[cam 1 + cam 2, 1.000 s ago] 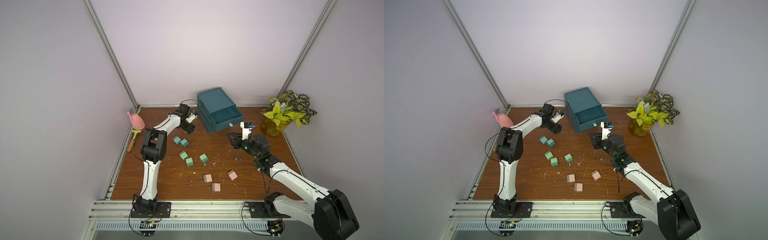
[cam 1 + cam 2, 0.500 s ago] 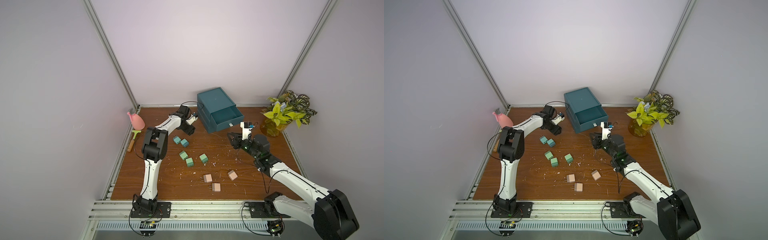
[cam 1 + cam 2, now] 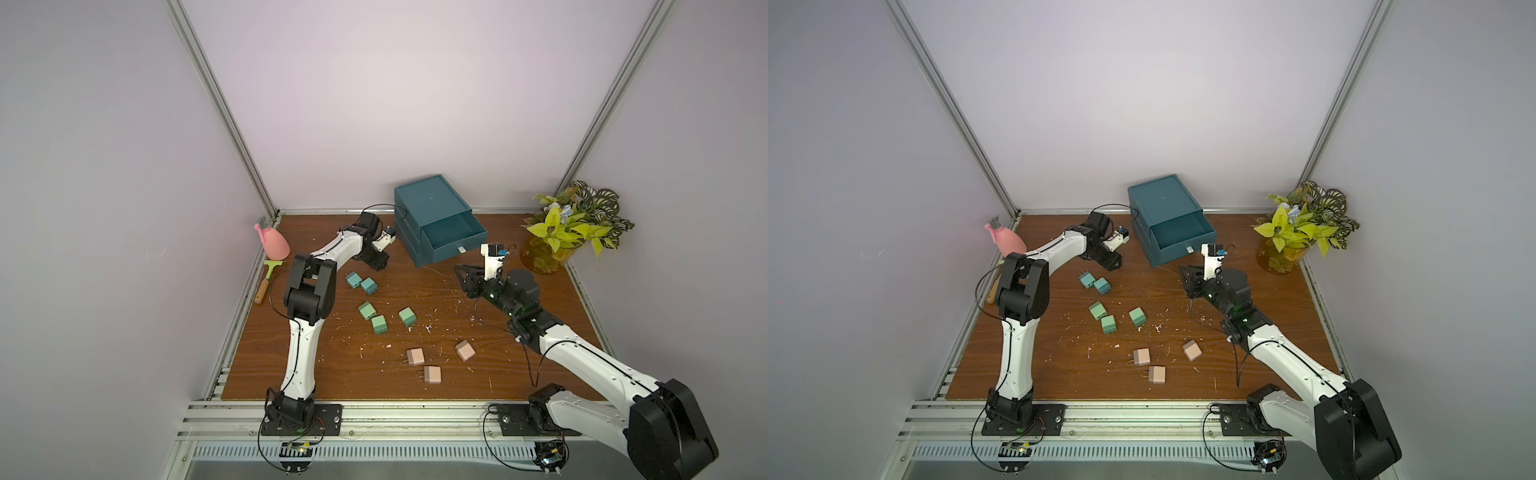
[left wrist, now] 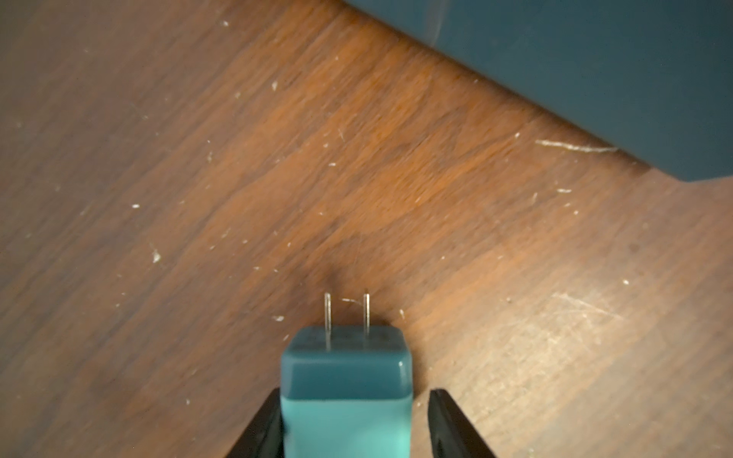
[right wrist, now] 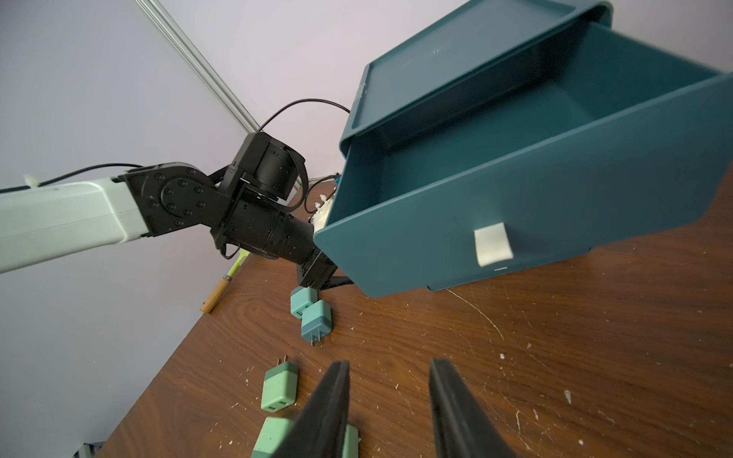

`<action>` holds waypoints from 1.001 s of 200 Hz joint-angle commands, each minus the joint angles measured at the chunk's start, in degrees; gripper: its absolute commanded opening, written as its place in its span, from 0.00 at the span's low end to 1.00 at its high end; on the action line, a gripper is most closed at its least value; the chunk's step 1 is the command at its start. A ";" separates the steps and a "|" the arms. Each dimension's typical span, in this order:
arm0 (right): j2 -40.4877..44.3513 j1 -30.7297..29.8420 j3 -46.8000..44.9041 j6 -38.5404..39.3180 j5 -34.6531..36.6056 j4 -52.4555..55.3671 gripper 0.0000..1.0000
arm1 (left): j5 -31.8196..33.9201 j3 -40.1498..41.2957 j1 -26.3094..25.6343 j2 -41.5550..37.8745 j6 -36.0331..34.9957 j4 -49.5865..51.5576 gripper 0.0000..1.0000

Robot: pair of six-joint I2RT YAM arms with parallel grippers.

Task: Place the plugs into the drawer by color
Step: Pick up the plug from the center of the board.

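Left fingers [image 4: 262, 432] straddle a teal plug [image 4: 345, 396] beside the drawer [image 4: 595, 79]: one touches its side, the other stands just apart. Right fingers [image 5: 329, 412] hang moderately parted, holding nothing, above the tabletop [image 5: 555, 357]

The brown wood-grain bench [image 3: 457, 299] carries a dark teal drawer [image 3: 432, 203] with a white tab [image 3: 461, 249], teal-blue plugs [image 3: 368, 286], green plugs [image 3: 378, 324], beige-pink plugs [image 3: 415, 356] and a pink bottle [image 3: 275, 243].

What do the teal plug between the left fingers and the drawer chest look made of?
Teal plug: likely moulded plastic, smooth and slightly glossy, with rounded edges catching light. Its two prongs look like thin bare metal.
Drawer chest: probably plastic too, with a satin finish and thin moulded walls. Its white tab is of unclear material.
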State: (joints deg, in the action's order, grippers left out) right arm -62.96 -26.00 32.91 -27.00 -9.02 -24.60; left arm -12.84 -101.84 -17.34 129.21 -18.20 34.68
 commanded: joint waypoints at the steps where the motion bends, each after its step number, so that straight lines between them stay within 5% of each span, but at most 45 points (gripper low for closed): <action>1: 1.86 0.29 -0.30 0.90 0.80 -2.32 0.40 | -0.96 -0.65 -0.15 1.53 0.62 1.97 0.49; 85: 2.23 0.35 -0.61 0.99 1.15 -2.39 0.40 | 1.37 -1.58 -0.86 0.12 2.14 2.92 0.33; 151: 4.34 0.43 -0.99 2.35 4.02 -1.26 0.40 | 7.56 -4.16 -5.50 -8.02 5.76 5.79 0.01; 200: 7.66 0.51 -2.12 3.08 7.21 -0.40 0.40 | 10.71 -3.29 -8.49 -16.30 9.99 8.10 0.01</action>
State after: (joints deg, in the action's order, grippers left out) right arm -57.28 -25.74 31.29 -25.43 -4.49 -24.05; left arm -4.23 -104.33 -24.71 117.82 -11.42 40.51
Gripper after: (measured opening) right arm 0.405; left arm 0.345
